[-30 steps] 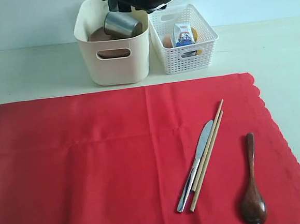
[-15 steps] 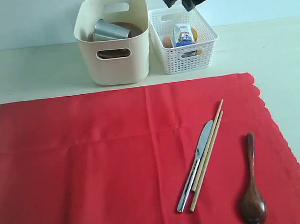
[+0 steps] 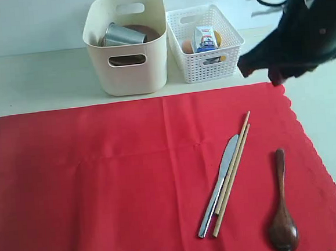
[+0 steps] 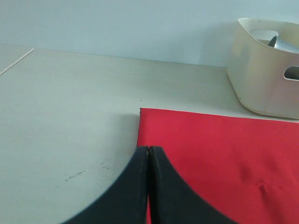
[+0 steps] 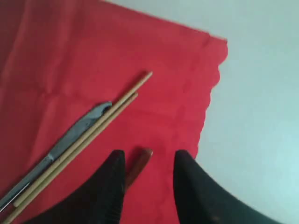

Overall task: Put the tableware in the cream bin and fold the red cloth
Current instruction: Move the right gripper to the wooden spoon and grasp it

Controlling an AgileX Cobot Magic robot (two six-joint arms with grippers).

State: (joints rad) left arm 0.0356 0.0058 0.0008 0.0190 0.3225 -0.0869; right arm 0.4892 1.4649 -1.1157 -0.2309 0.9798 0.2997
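The red cloth [image 3: 120,181] lies flat over the near table. On its right part rest the silver knife [image 3: 220,182], the wooden chopsticks [image 3: 234,168] and the dark wooden spoon [image 3: 282,209]. The cream bin [image 3: 127,67] holds the steel cup [image 3: 121,35] and the brown plate [image 3: 147,29]; the bowl is hidden. My right gripper [image 3: 261,73] hovers open above the cloth's far right corner, and the spoon [image 5: 139,164] handle tip shows between its fingers [image 5: 148,156]. My left gripper [image 4: 148,149] is shut and empty short of the cloth's [image 4: 219,158] left far corner.
A white lattice basket [image 3: 232,42] with a blue-white packet [image 3: 203,38] and foods stands right of the cream bin [image 4: 264,79]. Bare pale table [image 3: 36,77] lies behind the cloth and along its scalloped right edge [image 5: 212,88].
The steel cup dropped into the cream bin. My right arm swung away from above the bins, rightward and nearer, to the cloth's far right corner.
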